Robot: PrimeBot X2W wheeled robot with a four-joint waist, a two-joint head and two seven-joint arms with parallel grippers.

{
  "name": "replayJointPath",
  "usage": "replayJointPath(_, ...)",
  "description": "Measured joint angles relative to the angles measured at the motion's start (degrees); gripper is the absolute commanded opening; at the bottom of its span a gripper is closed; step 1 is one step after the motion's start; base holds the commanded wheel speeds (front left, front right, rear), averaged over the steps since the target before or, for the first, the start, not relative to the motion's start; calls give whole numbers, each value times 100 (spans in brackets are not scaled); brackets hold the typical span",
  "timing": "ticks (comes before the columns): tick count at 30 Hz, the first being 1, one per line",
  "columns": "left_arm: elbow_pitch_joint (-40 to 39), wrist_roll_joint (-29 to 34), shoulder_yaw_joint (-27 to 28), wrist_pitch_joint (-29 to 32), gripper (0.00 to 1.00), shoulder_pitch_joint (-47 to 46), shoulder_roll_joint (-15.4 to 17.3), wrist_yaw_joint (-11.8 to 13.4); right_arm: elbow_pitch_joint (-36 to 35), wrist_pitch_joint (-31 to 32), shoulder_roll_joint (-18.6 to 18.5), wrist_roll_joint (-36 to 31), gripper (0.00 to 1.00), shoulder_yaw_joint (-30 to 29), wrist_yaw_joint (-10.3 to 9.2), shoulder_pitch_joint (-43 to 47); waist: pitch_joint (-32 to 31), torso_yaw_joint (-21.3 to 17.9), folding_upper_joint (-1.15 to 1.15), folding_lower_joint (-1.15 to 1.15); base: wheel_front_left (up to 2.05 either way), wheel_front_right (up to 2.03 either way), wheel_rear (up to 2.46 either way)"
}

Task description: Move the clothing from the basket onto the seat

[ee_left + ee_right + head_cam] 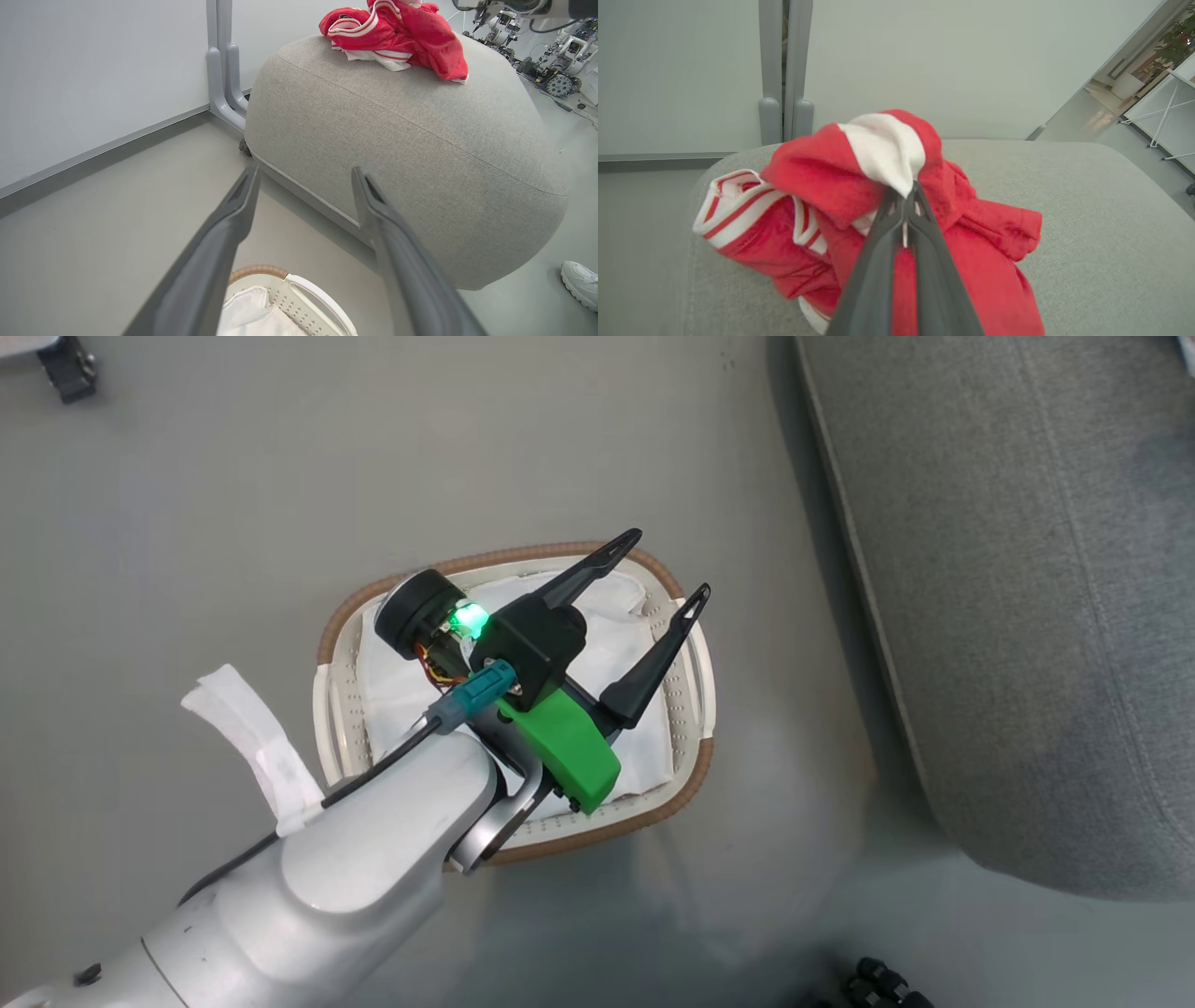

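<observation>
The clothing (822, 186), a bright red heap with white panels and stripe trim, lies on top of the light grey seat (1087, 210). My right gripper (906, 192) is shut on a raised fold of it. The left wrist view shows the same clothing (397, 37) on the far top of the seat (397, 140). My left gripper (669, 562) hangs open above the basket (523, 558), with nothing between its fingers. Inside the basket lies a white liner sheet (401, 691). The seat (1027, 569) stands to the right of the basket. Below my left gripper (306, 171), the basket's end (299, 289) shows.
A grey wall post (224, 70) rises behind the seat's left end. A white shoe (581, 282) rests on the floor at the lower right. Other robot hardware (551, 65) stands beyond the seat. A dark caster (65, 369) sits at the far left.
</observation>
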Motion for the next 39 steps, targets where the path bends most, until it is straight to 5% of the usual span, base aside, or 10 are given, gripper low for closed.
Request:
replayJointPath(7, 30, -2, 19, 13, 100, -33, 114, 29, 360, -313, 323, -32, 2, 4, 0, 91, 110, -15, 0, 0, 0, 0, 0)
replayJointPath(9, 42, -12, 35, 13, 100, -33, 143, 48, 359, -364, 406, -29, 49, 46, 0, 185, 80, -73, 0, 0, 0, 0, 0)
replayJointPath(10, 48, -32, 37, 12, 100, -32, 146, 53, 345, -381, 436, -20, 100, 66, 0, 241, 53, -95, 0, 0, 0, 0, 0)
replayJointPath(25, 188, -296, 252, -213, 100, 293, 168, 153, -686, -412, 576, 187, 100, 363, 0, 1191, -666, -287, 0, -1, 0, 0, 0)
replayJointPath(39, 364, -460, 1191, -383, 100, 1129, -29, 201, -1318, -412, 857, 330, 100, 806, 0, 1586, -1763, -38, 0, -1, 0, 0, 0)
